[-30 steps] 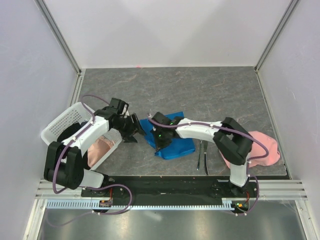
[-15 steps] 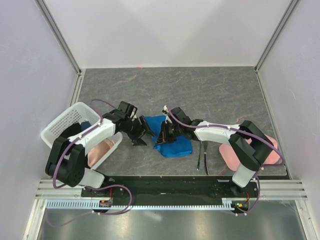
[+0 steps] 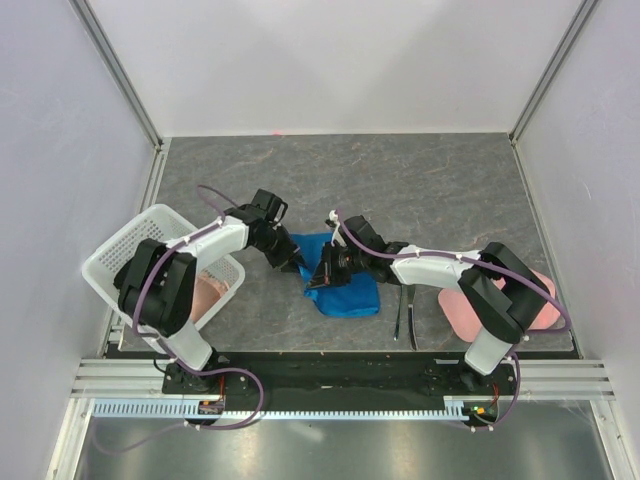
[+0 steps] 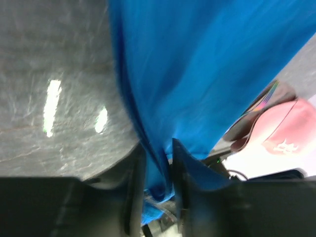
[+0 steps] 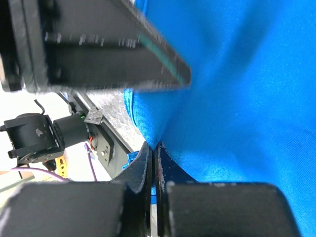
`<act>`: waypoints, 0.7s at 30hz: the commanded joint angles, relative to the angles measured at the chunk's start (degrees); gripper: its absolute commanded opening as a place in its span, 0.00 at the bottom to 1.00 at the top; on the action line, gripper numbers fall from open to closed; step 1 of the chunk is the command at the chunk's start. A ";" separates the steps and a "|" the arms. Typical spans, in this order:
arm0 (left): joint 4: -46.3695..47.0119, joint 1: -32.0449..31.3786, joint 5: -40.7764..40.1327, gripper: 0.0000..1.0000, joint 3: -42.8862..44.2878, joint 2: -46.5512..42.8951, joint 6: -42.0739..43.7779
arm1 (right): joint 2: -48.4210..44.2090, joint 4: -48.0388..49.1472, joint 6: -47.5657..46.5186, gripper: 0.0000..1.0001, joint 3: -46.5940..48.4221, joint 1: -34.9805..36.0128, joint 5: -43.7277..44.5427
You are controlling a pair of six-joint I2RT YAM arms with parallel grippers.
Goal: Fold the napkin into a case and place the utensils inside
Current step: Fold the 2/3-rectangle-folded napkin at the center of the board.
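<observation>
The napkin [image 3: 350,290] lies bunched and partly folded near the middle of the desk [image 3: 420,190], a little toward the near edge. Both arms reach in over its left side.

The left hand [image 3: 292,258] is at the middle of the napkin's left edge. In the left wrist view its jaws stand close together with a fold of the blue cloth caught between them, and the rest of the cloth spreads away above. The right hand [image 3: 323,277] is just beside it, at the napkin's left edge. In the right wrist view its jaws are pressed together on a pinched point of the cloth.

The utensils [image 3: 405,315] lie side by side just right of the napkin, close to the near edge, under the right arm. A pink cloth [image 3: 540,300] sits by the near right corner. A white basket [image 3: 120,250] stands at the left edge, with something pink inside it.
</observation>
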 commanded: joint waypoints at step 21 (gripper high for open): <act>-19.14 -12.11 -30.18 0.02 22.50 10.70 24.36 | 15.54 -11.99 -2.73 0.22 17.13 -15.28 -7.54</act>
